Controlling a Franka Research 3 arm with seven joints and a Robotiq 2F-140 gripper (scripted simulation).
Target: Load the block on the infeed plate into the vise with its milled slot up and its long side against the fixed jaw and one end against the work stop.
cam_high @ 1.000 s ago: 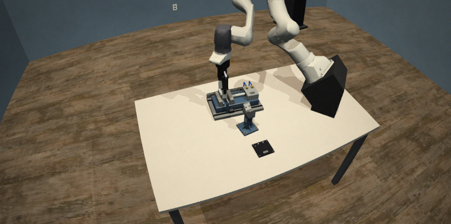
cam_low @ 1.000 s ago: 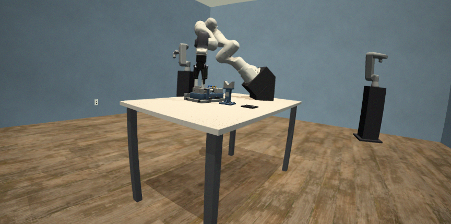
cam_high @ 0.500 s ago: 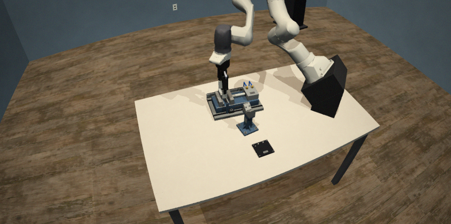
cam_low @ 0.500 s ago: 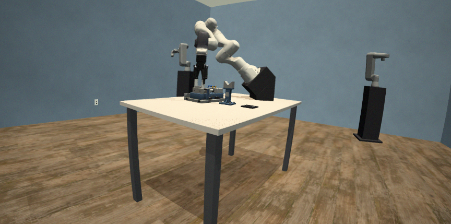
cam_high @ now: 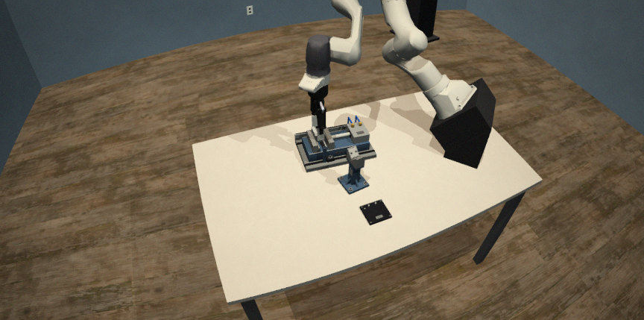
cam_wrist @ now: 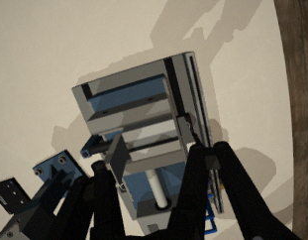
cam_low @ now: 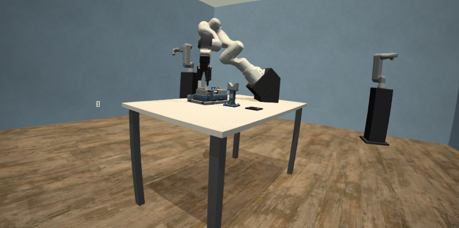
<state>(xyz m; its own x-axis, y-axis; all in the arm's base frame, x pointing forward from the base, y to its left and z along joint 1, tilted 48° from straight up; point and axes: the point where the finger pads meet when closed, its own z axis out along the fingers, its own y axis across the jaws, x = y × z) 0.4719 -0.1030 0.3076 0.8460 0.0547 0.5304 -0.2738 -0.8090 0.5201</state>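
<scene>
The vise (cam_high: 314, 163) (cam_low: 205, 99) (cam_wrist: 193, 86) stands at the back middle of the table, jaws open. The grey part (cam_wrist: 148, 133) lies between the jaws, close to the fixed jaw (cam_wrist: 122, 95); I cannot tell if they touch. The white cylinder rod (cam_wrist: 156, 187) runs to the other jaw. My gripper (cam_high: 318, 130) (cam_low: 204, 82) (cam_wrist: 152, 135) reaches straight down into the vise with its fingers partly open, one on each side of the part. The slot and the work stop are hidden. The black infeed plate (cam_high: 375, 212) (cam_low: 253, 108) (cam_wrist: 10, 194) is bare.
The V-block (cam_high: 353, 155) (cam_low: 232, 86) (cam_wrist: 56, 172) on its blue stand is just in front of the vise, with nothing in it. The air cylinder block (cam_high: 358, 130) sits at the vise's right end. The robot's black base (cam_high: 466, 128) is at the table's back right.
</scene>
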